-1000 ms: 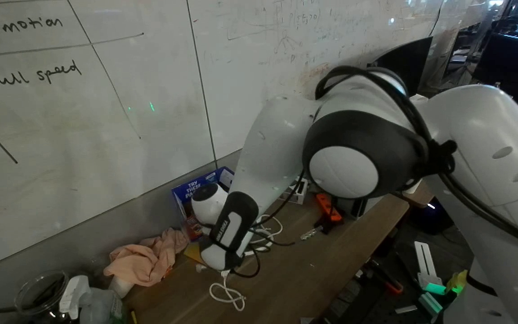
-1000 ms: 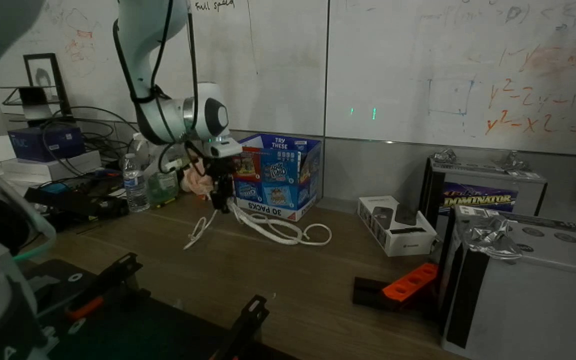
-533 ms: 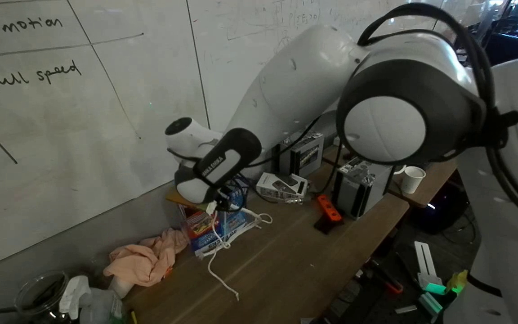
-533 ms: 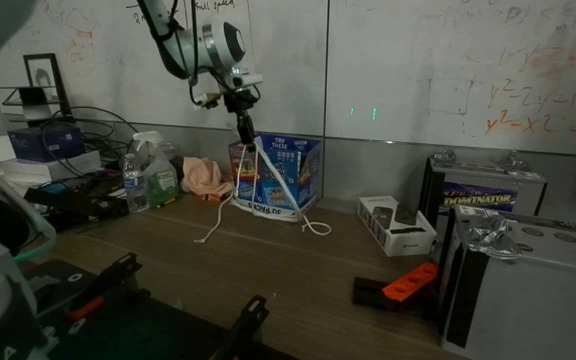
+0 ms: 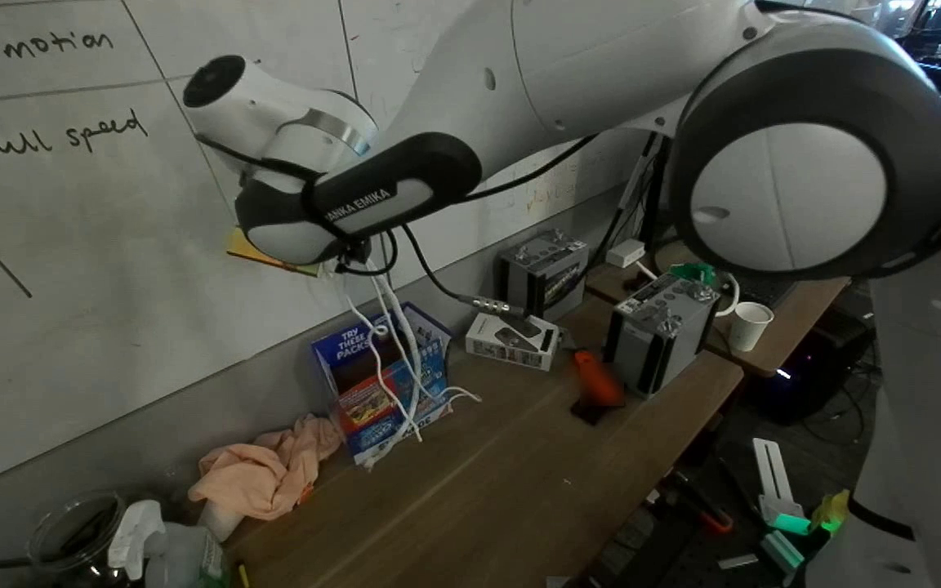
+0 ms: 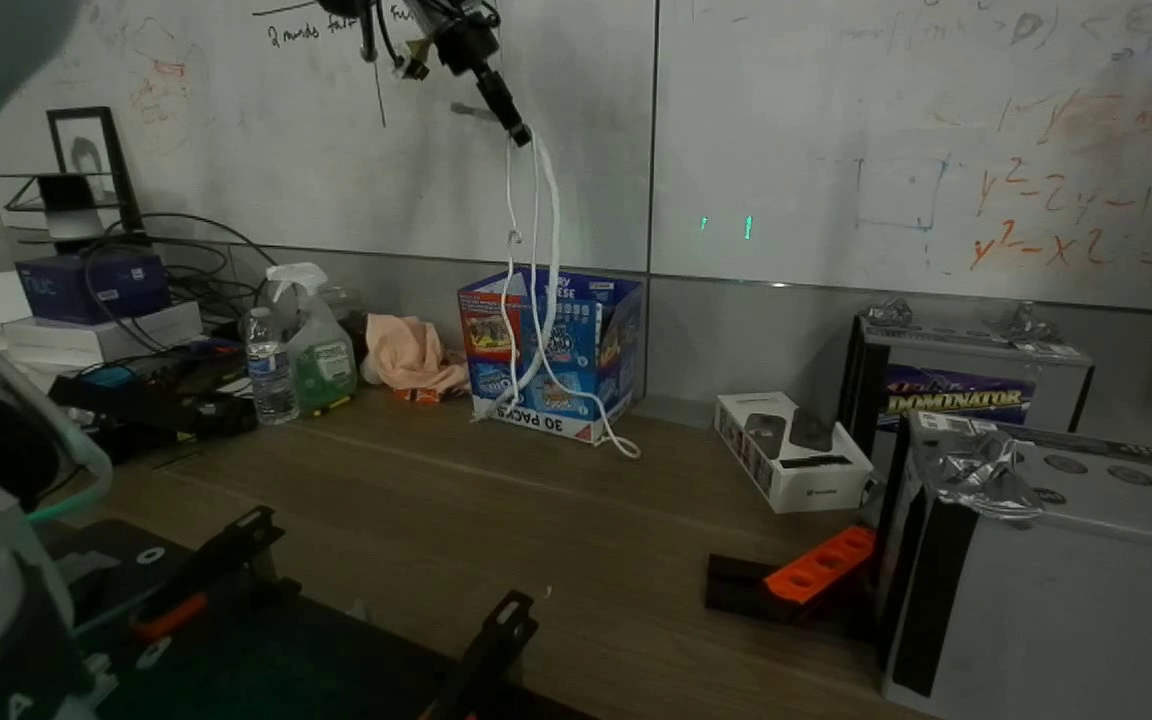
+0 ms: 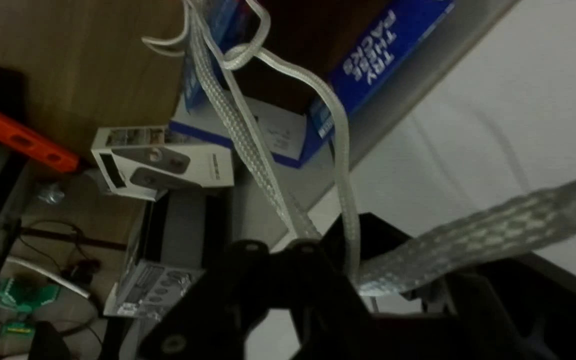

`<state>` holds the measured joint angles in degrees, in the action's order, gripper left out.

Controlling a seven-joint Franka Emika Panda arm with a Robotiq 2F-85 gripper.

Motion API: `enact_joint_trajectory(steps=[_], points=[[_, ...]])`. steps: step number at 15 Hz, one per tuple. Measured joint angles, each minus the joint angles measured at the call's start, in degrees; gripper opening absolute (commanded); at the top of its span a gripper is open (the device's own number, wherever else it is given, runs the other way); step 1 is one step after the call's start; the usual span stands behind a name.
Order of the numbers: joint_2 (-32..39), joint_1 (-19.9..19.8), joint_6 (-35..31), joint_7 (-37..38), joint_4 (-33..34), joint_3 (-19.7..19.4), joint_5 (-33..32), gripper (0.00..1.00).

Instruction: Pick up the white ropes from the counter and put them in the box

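Observation:
High above the brown counter, my gripper is shut on the white ropes, which dangle from its tips in several long strands. The blue box stands against the wall, and in both exterior views the strands pass in front of its printed side. Their lowest ends touch the counter by the box. In the wrist view, the ropes run from the dark fingers down past the box's blue flap, with a thick strand sticking out to the right. The arm hides the fingertips in an exterior view.
A whiteboard rises behind. Right of the box are a small white printed carton, an orange tool and grey cases. To its left lie a peach cloth, a spray bottle and a water bottle.
My gripper has risen well up from the counter, carrying the ropes. They lay on the wood in front of the box a second ago and hang stretched down now.

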<state>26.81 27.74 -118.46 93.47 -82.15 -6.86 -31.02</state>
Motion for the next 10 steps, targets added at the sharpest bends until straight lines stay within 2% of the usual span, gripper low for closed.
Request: enact_joint_trajectory(steps=[6, 10], points=[[-0.7, 3.2, 7.6, 4.7, 11.2, 3.0, -14.3, 0.03], [-0.5, 5.4, 9.2, 5.6, 14.2, 2.4, -19.7, 0.03]])
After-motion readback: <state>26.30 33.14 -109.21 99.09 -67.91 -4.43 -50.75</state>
